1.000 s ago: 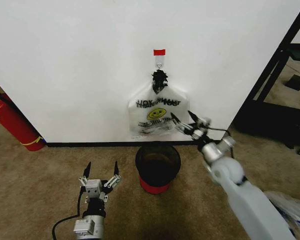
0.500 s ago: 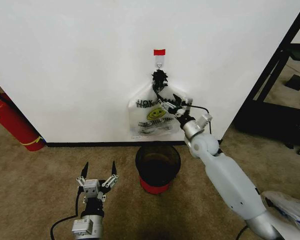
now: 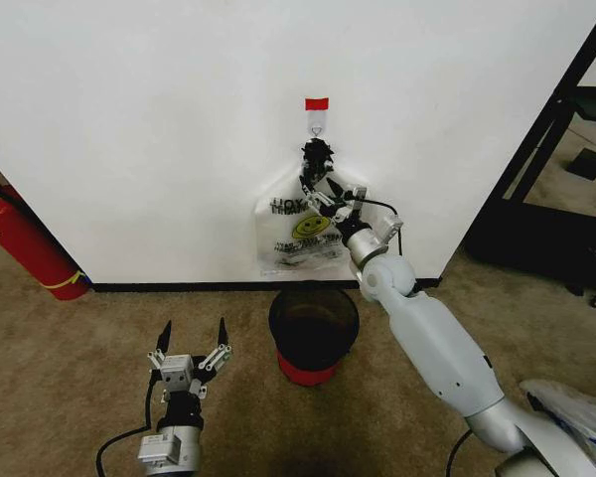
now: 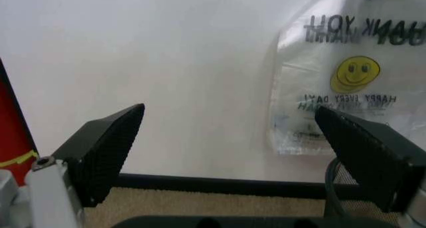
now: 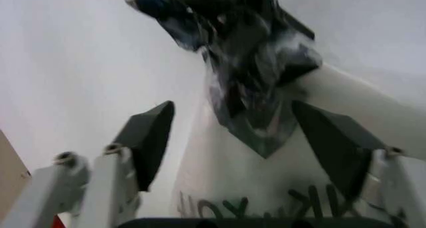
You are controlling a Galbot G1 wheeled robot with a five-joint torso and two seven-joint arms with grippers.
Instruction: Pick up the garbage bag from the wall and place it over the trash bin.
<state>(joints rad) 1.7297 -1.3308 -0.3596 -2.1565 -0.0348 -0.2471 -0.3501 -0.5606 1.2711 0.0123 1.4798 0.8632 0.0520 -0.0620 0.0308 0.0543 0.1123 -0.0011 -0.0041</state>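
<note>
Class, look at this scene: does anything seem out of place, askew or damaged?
Nothing stands out. The garbage bag hangs straight from the wall hook, the trash bin stands upright below it, and the right gripper is closing on the bag's knot.

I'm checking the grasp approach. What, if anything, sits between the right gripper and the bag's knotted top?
Nothing visible. The right gripper is closing on the garbage bag hanging on the wall, and the right wrist view shows its fingers on either side of the dark knot.
</note>
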